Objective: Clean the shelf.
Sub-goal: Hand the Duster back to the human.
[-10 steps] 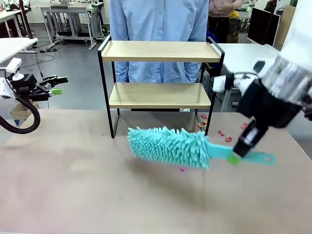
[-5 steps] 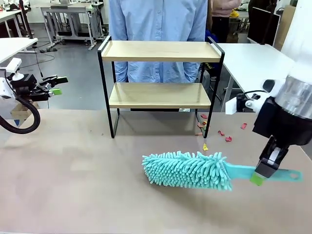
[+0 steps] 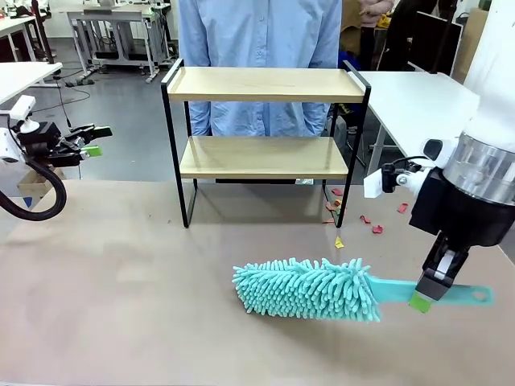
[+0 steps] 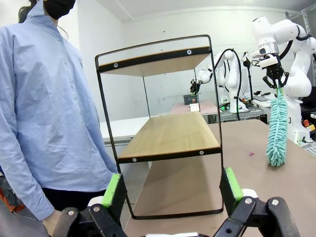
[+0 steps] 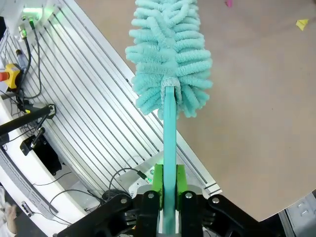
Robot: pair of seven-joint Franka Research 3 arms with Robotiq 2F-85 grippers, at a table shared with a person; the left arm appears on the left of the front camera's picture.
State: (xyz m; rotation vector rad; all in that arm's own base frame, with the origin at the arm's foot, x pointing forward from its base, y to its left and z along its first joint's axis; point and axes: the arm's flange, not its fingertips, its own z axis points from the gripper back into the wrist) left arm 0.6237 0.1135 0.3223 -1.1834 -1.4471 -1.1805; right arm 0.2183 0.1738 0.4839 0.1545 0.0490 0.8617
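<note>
The right arm comes in from the right side of the front view, its wrist tilted down and toward the middle of the worktop. The right pincer is pressed together on the flat teal handle of one duster, its two green pads clamping the handle on both sides, as the right wrist view shows. The duster is held roughly level, above or on the worktop; which of the two I cannot tell. Its head points toward the left arm's side.

The left arm is held level at the left edge of the front view, well apart from the shelf. The left pincer is spread wide with nothing between its two fingers; in the left wrist view it looks straight at the end of the shelf.

The shelf stands upright at the far middle of the worktop, in front of one person in a light blue shirt. It has two smooth, pale wood boards in a thin black metal frame with raised rails at the ends. Both boards look bare.

The duster's head is a fat, soft brush of many stubby teal chenille strands; its handle is smooth plastic with a hole at the tip.

The worktop is matt light brown. A few small red, pink and yellow scraps lie on it near the shelf's right foot.
</note>
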